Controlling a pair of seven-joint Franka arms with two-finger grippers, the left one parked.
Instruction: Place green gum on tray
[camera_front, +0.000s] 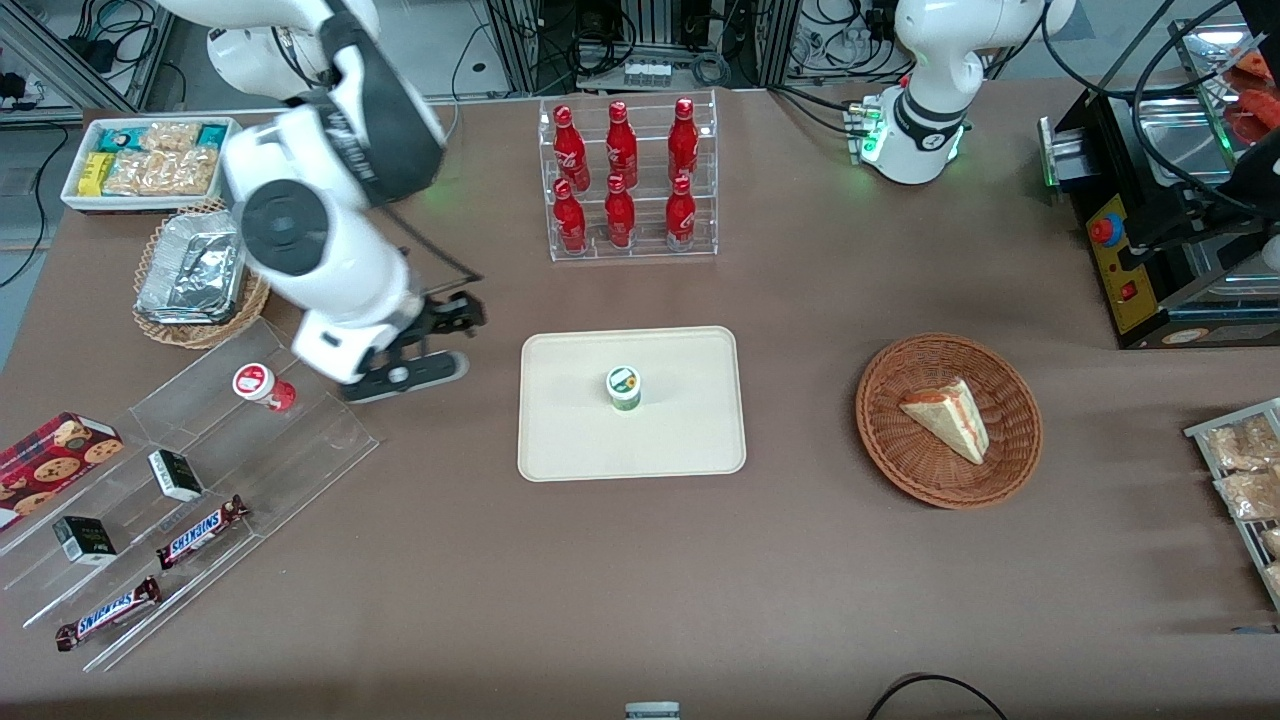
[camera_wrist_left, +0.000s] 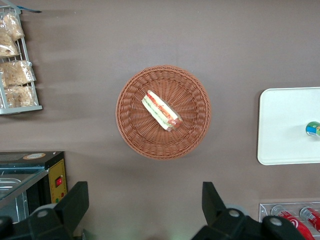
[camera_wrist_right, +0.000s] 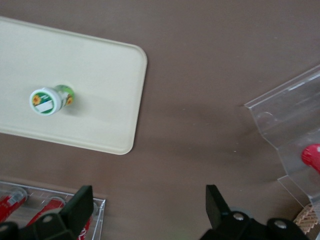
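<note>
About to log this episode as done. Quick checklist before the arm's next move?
1. green gum on the tray: ok, it stands near the tray's middle.
2. Gum upright: ok, white lid faces up.
3. Gum away from the rim: ok, bare tray shows all around it in the right wrist view.
4. hand released: ok, fingers open, nothing between them, above bare table between the tray and the clear display stand.
5. Right item chosen: ok, red bottle is on the stand, not on the tray.
6. Retreat path: cannot tell, but the stand lies close beside the hand.
</note>
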